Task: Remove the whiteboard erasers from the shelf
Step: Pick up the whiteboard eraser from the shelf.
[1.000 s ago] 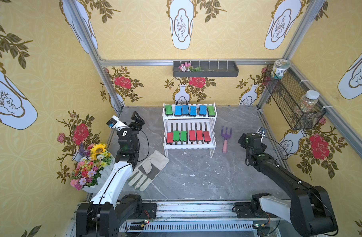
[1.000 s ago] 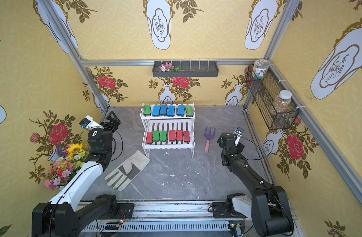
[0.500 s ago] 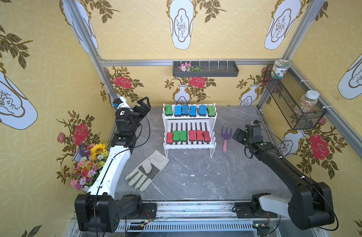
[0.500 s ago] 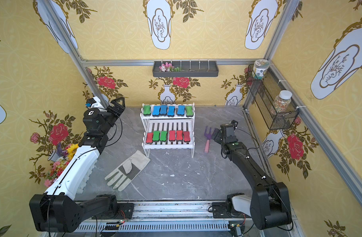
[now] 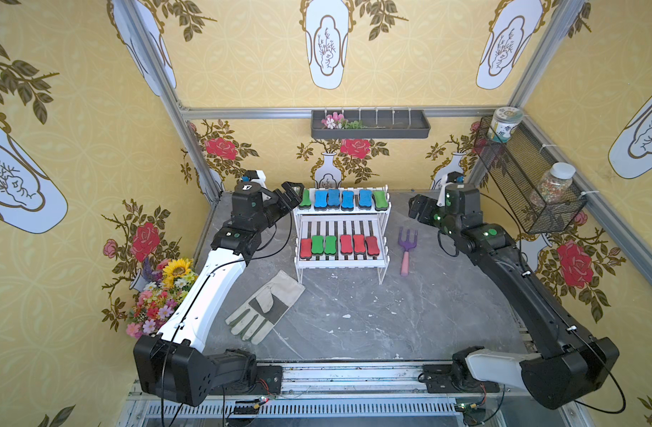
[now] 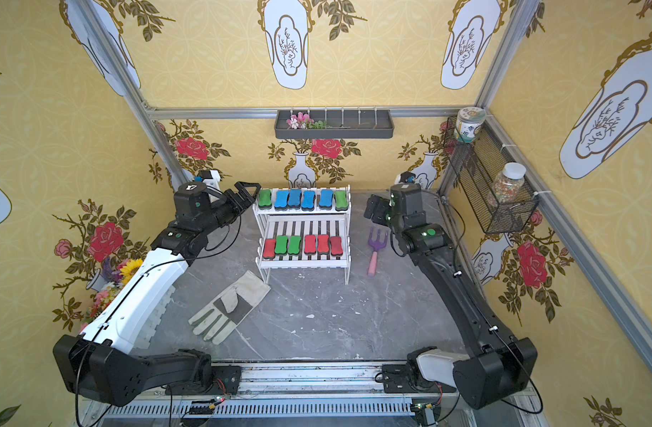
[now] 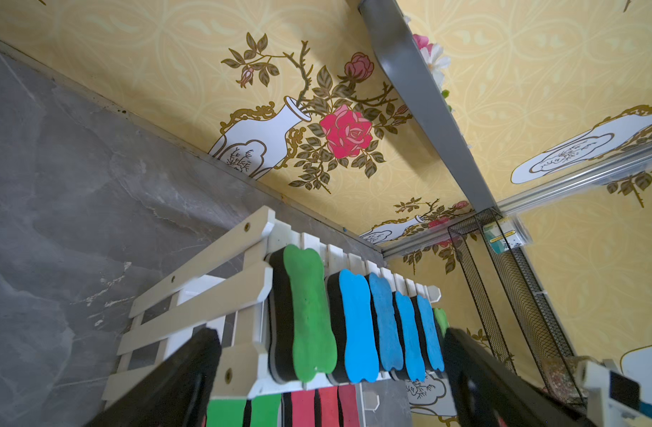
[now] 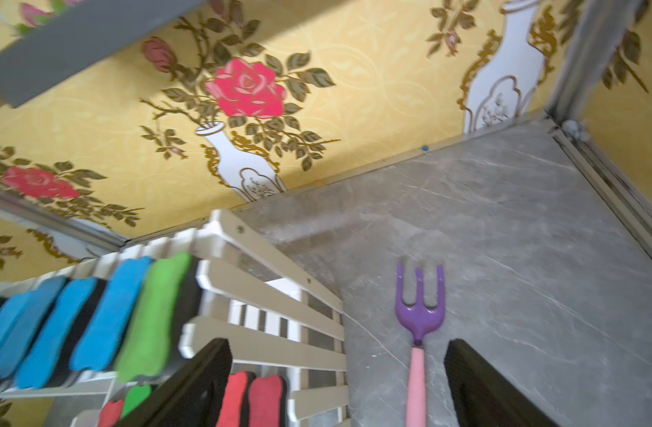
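Twelve whiteboard erasers (image 5: 333,198) are seen on the white two-tier slatted shelf (image 5: 339,264), which is set toward the back of the grey marbled surface (image 5: 372,318). Six are laid in a row on the upper tier: a green one at each end, with four blue between. Six more are lined up on the lower tier: one red, two green, then three red. The left pincer (image 5: 294,193) is held released, its fingers spread, just beside the left end of the upper tier, near the green eraser there; nothing is grasped. The right pincer (image 5: 416,207) is likewise released and empty, held apart from the shelf's right side, near the purple garden fork (image 5: 405,247) that lies on the surface beside the shelf. A work glove (image 5: 265,307) is spread out before the shelf's front left leg.
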